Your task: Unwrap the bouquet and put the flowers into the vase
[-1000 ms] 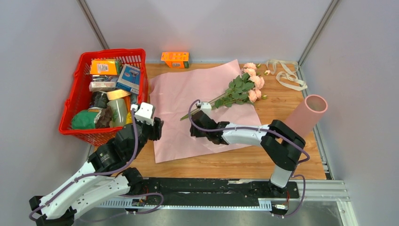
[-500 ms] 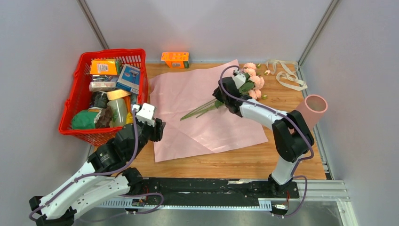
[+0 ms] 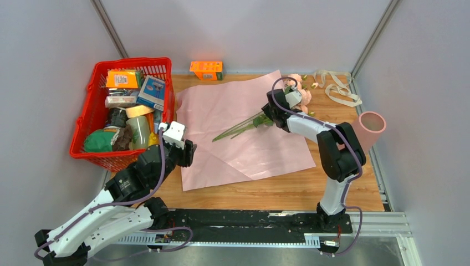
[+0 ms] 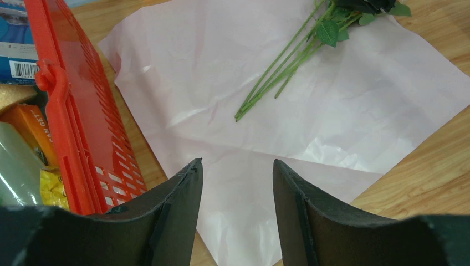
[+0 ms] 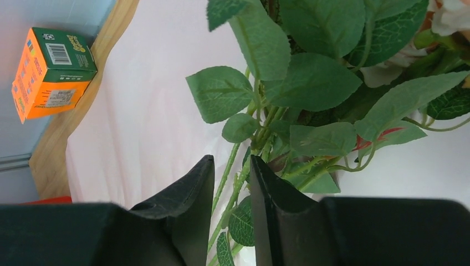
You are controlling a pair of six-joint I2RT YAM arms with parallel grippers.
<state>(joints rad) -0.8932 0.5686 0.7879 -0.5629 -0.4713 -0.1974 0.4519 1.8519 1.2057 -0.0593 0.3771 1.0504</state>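
**Right jaws astride the rose stems, vase off to their right**

My right gripper (image 5: 231,166) sat narrowed around the flowers (image 5: 310,83), on thin green stems below the leaves (clamped or not, I couldn't tell). The stems ran near-left across crinkled pink paper (image 3: 233,105). The matte tubular vase (image 3: 370,132) stood rightward. My left gripper (image 4: 237,172) hung spread, empty.

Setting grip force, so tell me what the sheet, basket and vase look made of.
Sheet: thin pink paper, faint sheen, creased. Basket: glossy red plastic, moulded slotted walls. Vase: matte pink tube, perhaps card or plastic; the look leaves it open.
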